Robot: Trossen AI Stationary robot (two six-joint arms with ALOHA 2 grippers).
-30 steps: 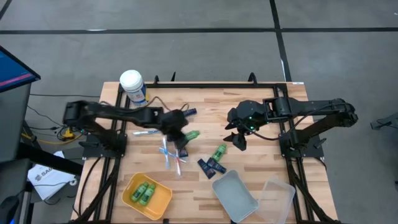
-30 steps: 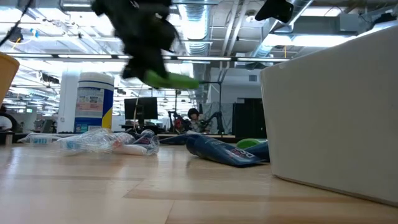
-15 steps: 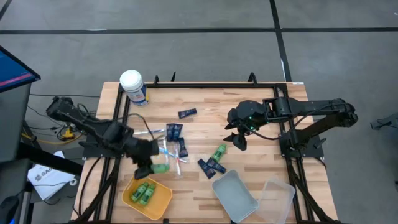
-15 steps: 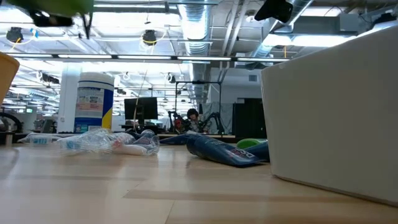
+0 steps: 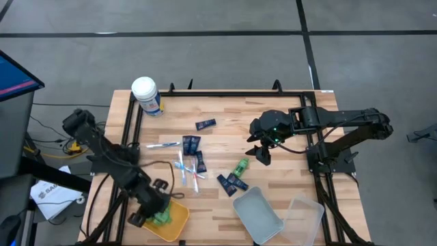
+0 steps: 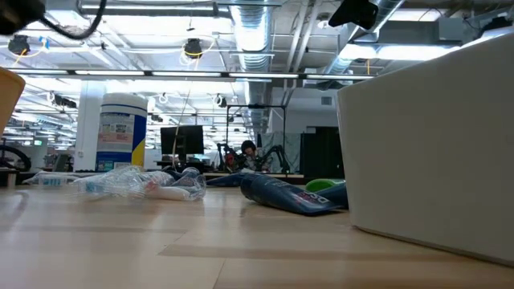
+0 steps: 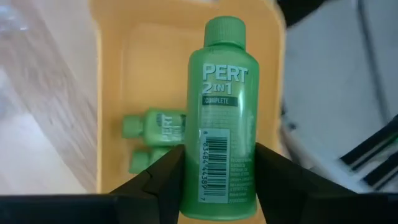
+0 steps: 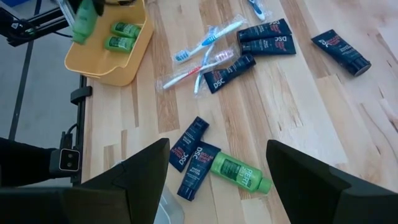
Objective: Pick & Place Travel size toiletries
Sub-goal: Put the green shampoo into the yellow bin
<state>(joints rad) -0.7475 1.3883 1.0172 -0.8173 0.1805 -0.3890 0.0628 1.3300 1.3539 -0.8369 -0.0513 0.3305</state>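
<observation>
In the left wrist view my left gripper (image 7: pixel 217 165) is shut on a bright green bottle (image 7: pixel 221 118), which hangs over a yellow tray (image 7: pixel 112 93) with two more green bottles (image 7: pixel 154 124) lying in it. The high view puts this gripper (image 5: pixel 156 210) at the table's near left corner. One green bottle (image 5: pixel 240 167), navy tubes (image 5: pixel 232 182) and wrapped toothbrushes (image 5: pixel 184 171) lie flat on the wood. My right gripper (image 5: pixel 263 152) waits open above the table's right middle. My left gripper pinches the green bottle between its two fingers (image 7: pixel 163 177) at its bottom end (image 7: pixel 219 186). The fingers slant down from above and lie along the bottle. The bottle is lifted clear above the yellow tray, and its cap (image 7: pixel 222 28) points away from the wrist toward the tray.
A white-lidded canister (image 5: pixel 146 94) stands at the far left corner. A clear container (image 5: pixel 258 213) and its lid (image 5: pixel 304 217) sit at the near right. More navy tubes (image 5: pixel 192 144) and a toothbrush (image 5: pixel 162 145) lie mid-table. The container wall (image 6: pixel 434 144) fills the low view's right.
My left gripper, shut on the green bottle, has carried it from above the middle of the table toward the near left corner and now holds it over the yellow tray. My right arm has kept still.
</observation>
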